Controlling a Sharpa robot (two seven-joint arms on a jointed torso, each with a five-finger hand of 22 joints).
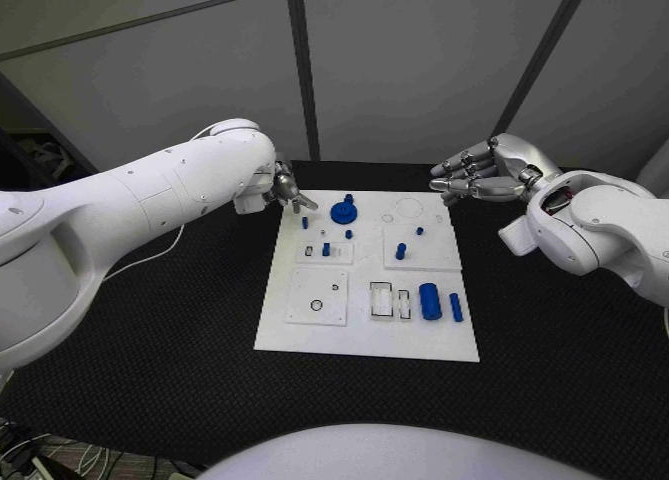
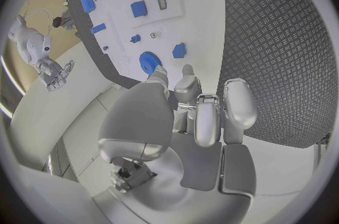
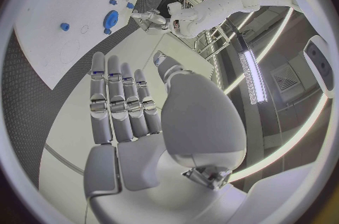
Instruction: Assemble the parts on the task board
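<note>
The task board (image 1: 366, 330) lay mid-table with blue parts (image 1: 429, 301) scattered on it. The left hand (image 1: 287, 192) hovered at its far-left corner beside the round blue gear (image 1: 344, 211), fingers loosely curled, empty. The right hand (image 1: 483, 171) hung beyond the far-right corner, fingers apart, holding nothing

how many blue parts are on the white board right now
About 8 that I can make out: a gear at the far edge, five small pegs mid-board, and two cylinders near the right front; the left hand may hide others.

Left hand (image 1: 288, 192) fingers curled, empty; right hand (image 1: 478, 170) open, fingers extended.
</note>
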